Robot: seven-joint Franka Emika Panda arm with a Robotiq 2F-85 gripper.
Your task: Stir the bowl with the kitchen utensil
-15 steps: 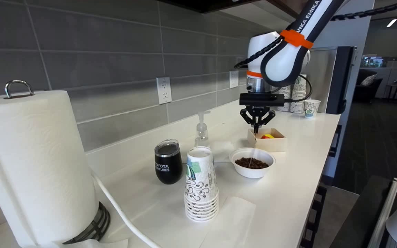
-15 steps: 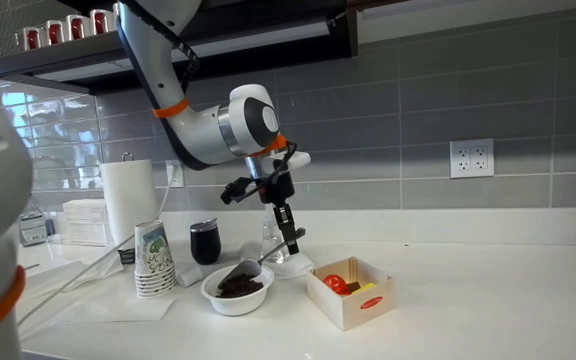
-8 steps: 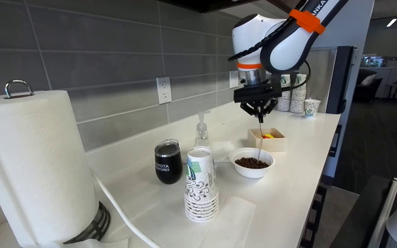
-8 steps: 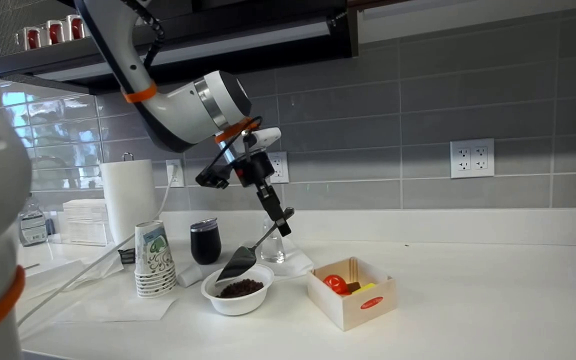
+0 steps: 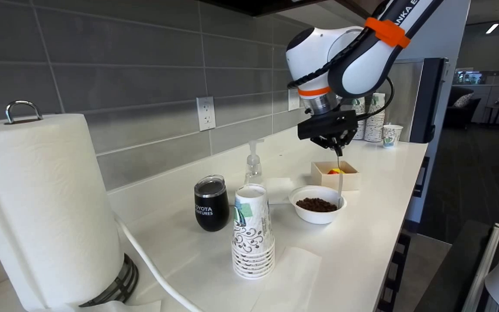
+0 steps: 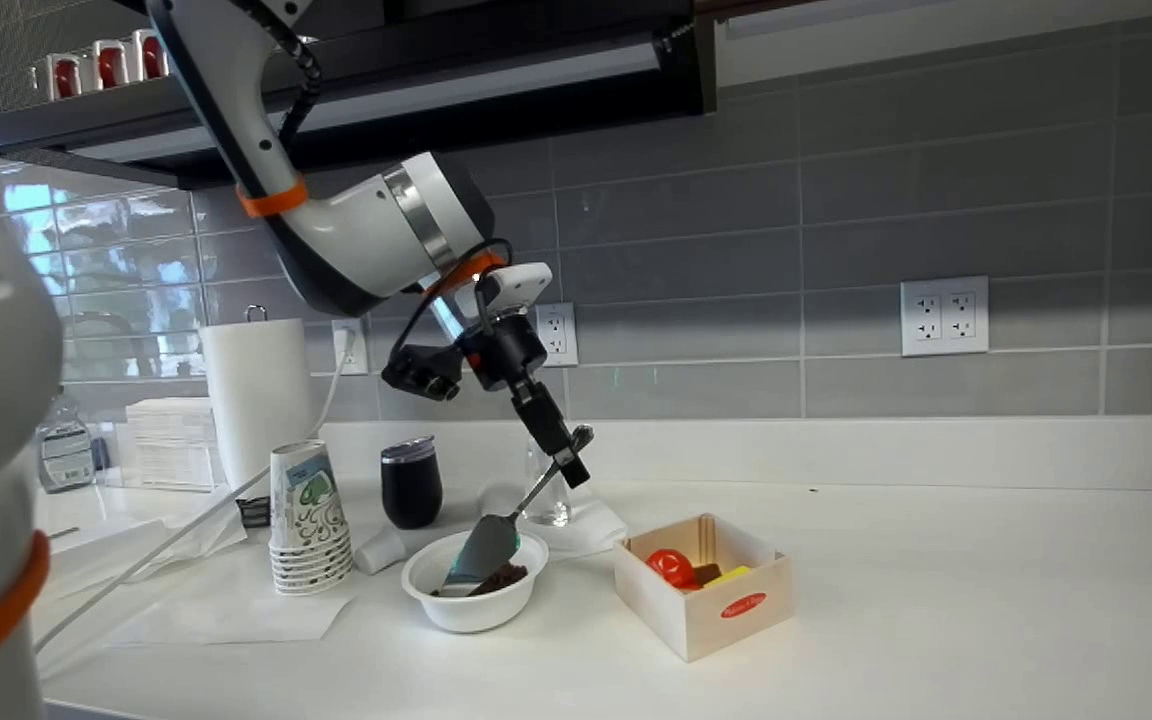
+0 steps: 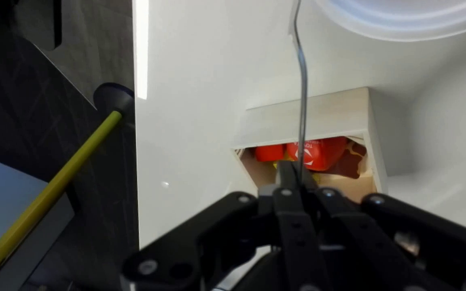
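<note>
Utensil (image 6: 488,550) shifted sideways | claw (image 5: 338,152) clamped on it | wrist view crops bowl (image 7: 403,31)

Black mug (image 5: 212,207) — "OYOTA NTURES" | arm (image 5: 364,69) — "ANKA E" | box label (image 6: 742,605), red item (image 7: 325,155): text unclear

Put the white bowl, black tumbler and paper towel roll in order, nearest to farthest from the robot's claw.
In an exterior view, from the gripper:
1. White bowl, below it.
2. Black tumbler, image-left of the bowl.
3. Paper towel roll, far image-left.
</note>
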